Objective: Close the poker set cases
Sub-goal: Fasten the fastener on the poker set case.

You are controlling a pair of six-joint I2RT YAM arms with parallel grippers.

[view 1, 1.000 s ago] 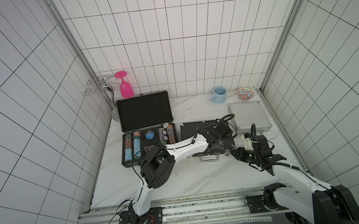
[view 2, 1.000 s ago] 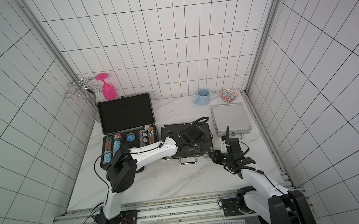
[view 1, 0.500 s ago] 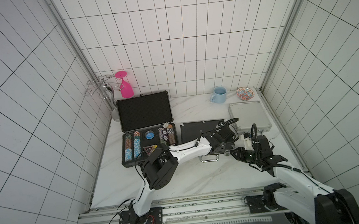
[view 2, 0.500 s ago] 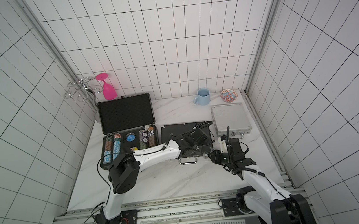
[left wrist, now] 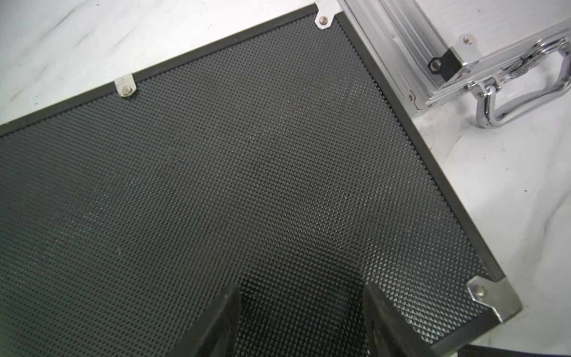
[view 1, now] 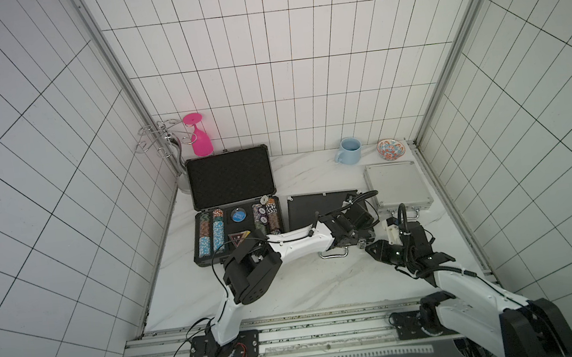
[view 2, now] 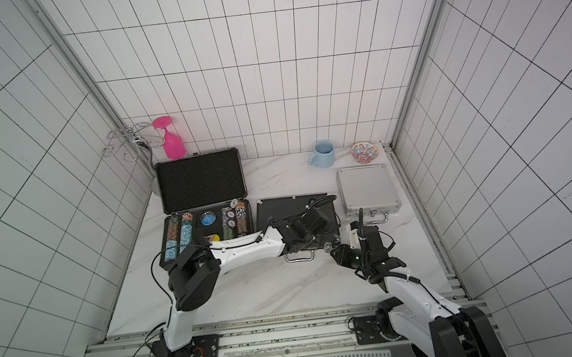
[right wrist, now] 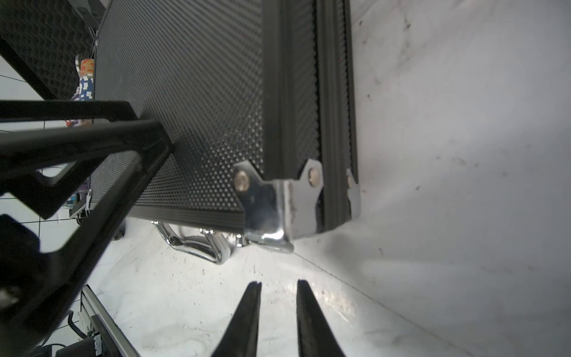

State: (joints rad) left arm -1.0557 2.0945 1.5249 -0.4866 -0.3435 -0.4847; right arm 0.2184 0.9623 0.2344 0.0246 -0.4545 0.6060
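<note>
The large dark-grey case lies open at the left, lid upright, with chips in its base. The medium black case lies shut in the middle, its silver handle to the front. The small silver case lies shut at the right. My left gripper is open, its fingers on or just above the black lid near its front right corner. My right gripper hovers low beside that corner, jaws slightly apart and empty.
A blue mug and a patterned bowl stand at the back right. A pink glass hangs on a wire rack at the back left. The tiled walls stand close on both sides of the marble table.
My left gripper has moved only slightly over the black lid. The right gripper has barely moved.
</note>
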